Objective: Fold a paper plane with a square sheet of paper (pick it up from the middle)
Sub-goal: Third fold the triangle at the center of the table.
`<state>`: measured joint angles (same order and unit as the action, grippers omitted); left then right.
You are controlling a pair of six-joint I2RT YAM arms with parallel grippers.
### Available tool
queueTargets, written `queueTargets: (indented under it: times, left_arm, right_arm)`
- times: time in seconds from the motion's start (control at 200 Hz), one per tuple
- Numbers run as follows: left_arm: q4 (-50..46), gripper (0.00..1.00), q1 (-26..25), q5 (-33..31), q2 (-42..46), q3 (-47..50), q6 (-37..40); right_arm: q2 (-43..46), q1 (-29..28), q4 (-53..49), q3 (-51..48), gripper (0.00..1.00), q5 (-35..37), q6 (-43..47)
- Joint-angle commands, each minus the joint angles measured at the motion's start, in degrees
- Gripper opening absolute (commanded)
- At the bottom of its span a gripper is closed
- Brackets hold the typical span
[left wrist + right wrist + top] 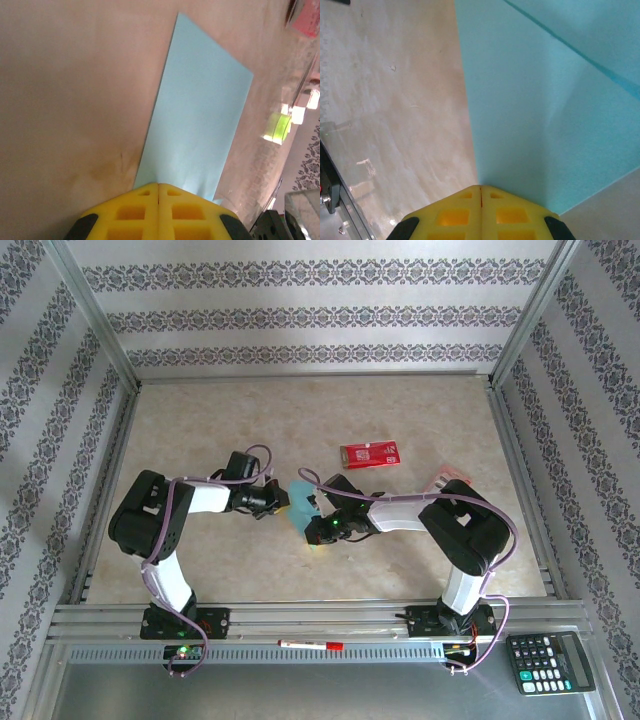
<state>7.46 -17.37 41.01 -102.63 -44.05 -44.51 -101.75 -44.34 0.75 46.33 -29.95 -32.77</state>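
- The left fingers (142,197) are pressed tight together, seam closed. The near edge of the square sheet of paper (200,110) runs in under their tips; I cannot tell whether they pinch it or only press it down.
- The right fingers (467,197) are likewise closed flat against each other, at the paper's edge where it meets the bare worktop (395,115). A straight crease crosses the sheet beyond them.
- From above, the sheet sits at mid-worktop between the two wrists, which meet it from opposite sides. The red packet (370,453) lies apart behind it.
- The step in hand looks like setting a fold. To do it well, one side should anchor the sheet while the other runs along the fold line with light, even pressure. The edges should be matched before the crease is sharpened. Dragging hard would skew or wrinkle paper this thin.
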Motion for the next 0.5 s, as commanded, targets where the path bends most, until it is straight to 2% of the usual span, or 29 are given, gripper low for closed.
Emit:
queueTargets:
  times: [0.0,0.115,0.23,0.355,0.495]
  left_arm:
    - [-2.4,0.0,1.8,-4.2,-1.2,-1.7,2.2]
    - [-2.2,0.03,2.1,-3.6,0.9,-2.1,1.6]
    - [-2.9,0.13,2.0,-2.3,5.5,-0.7,1.0]
    - [-4.9,0.25,1.2,-2.0,11.9,2.9,1.4]
    - [-4.4,0.31,-0.6,0.0,16.6,7.4,0.3]
  right_arm:
    - [-2.4,0.7,-13.9,-3.6,0.01,6.1,1.7]
    - [-1.6,1.1,-14.5,-4.1,0.01,6.0,2.1]
    - [1.4,1.4,-15.7,-5.0,0.02,4.7,4.3]
    - [7.0,1.2,-15.8,-5.8,0.05,-0.8,8.3]
    - [14.1,2.2,-13.7,-4.7,0.14,-3.9,10.1]
